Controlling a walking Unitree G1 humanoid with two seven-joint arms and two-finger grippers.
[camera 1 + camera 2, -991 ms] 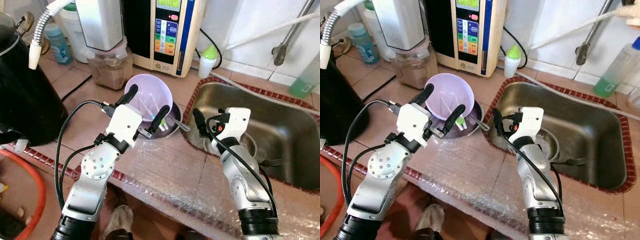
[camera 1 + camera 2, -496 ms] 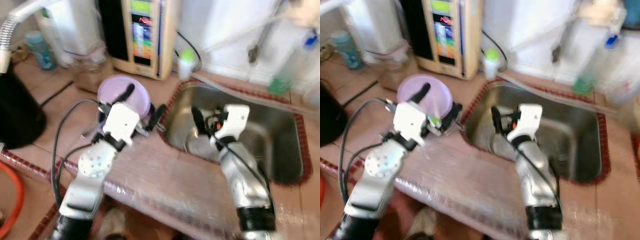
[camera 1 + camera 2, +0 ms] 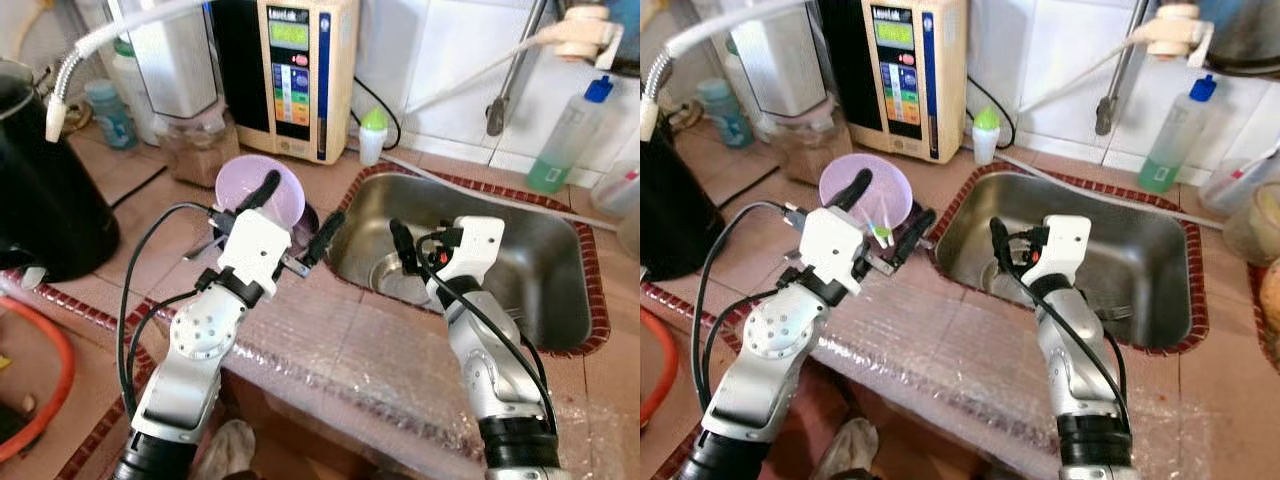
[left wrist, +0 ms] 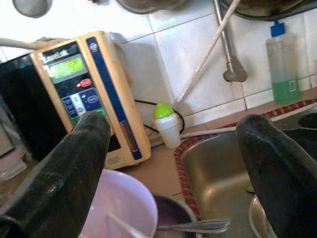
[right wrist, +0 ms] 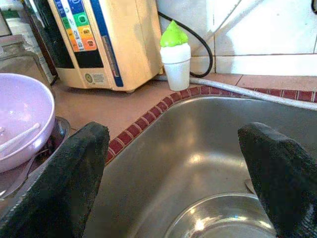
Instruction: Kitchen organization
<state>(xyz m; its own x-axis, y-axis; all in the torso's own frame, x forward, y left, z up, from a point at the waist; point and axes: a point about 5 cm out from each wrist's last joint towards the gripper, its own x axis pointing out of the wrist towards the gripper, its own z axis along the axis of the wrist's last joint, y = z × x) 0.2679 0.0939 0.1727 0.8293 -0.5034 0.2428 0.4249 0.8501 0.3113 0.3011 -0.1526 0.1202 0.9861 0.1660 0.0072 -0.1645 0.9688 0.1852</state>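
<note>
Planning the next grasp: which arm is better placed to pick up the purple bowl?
Left, probably. The left gripper hangs open right at the purple bowl on the counter, one finger over the bowl. The right gripper is open too, but over the sink, away from the bowl.

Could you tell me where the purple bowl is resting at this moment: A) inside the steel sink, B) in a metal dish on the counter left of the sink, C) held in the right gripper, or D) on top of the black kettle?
B: the purple bowl sits tilted in a metal dish on the counter beside the sink, behind the open left gripper.
</note>
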